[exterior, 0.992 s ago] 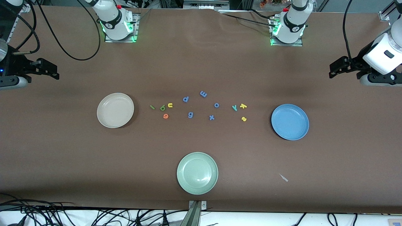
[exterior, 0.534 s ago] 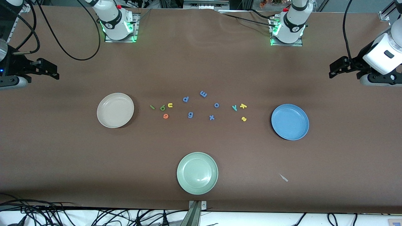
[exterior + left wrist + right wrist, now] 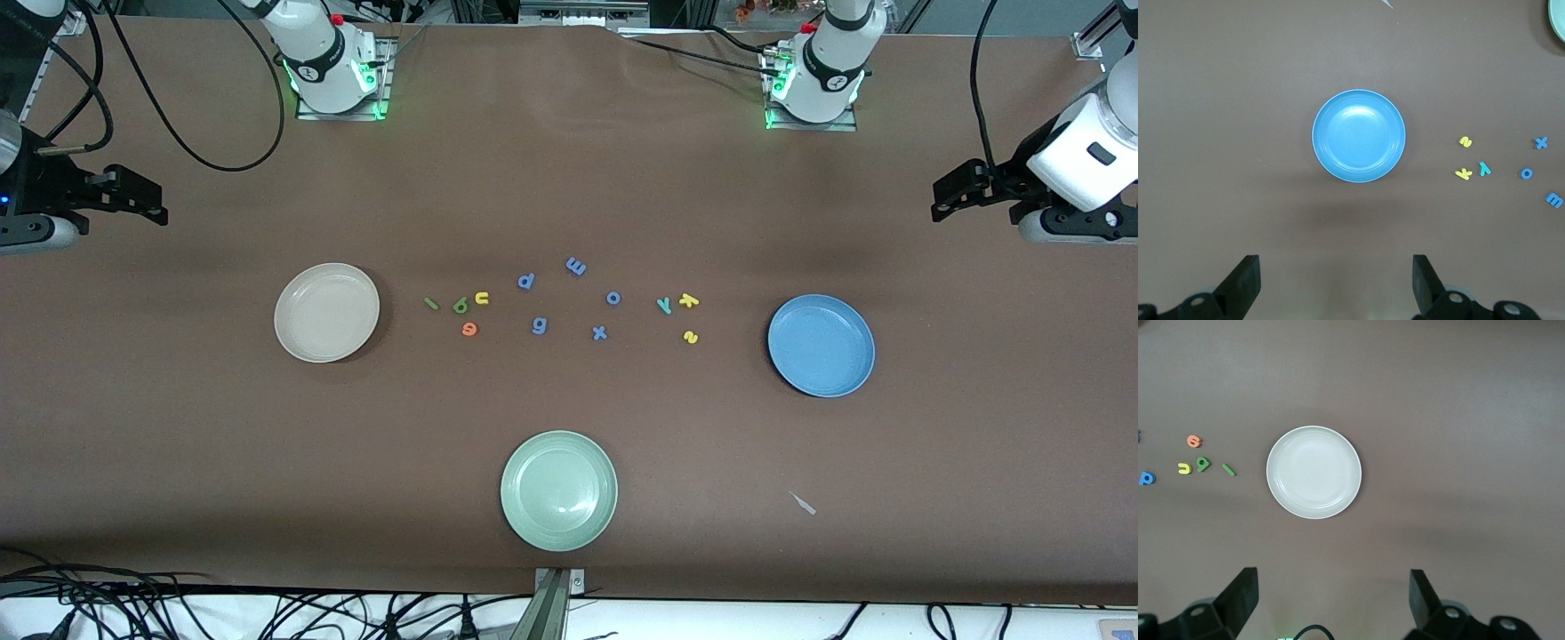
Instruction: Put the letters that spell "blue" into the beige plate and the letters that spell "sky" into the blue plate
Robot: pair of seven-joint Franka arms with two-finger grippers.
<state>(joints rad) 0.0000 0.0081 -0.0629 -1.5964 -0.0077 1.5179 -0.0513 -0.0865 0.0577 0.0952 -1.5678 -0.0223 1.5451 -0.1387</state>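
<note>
The letters that spell "blue" lie mid-frame beside the beige plate; the letters that spell "sky" lie beside the blue plate. I see both plates empty. Left gripper and right gripper hang spread wide, holding nothing.

Open right end effector over beige plate.

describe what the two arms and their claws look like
Both arms are glossy white with black joint bands, red buttons and green lights glowing at their bases. The left arm and right arm have black cables trailing beside them. The left claw and right claw each have two flat, matte black fingers on a dark body with round silver screws.
</note>
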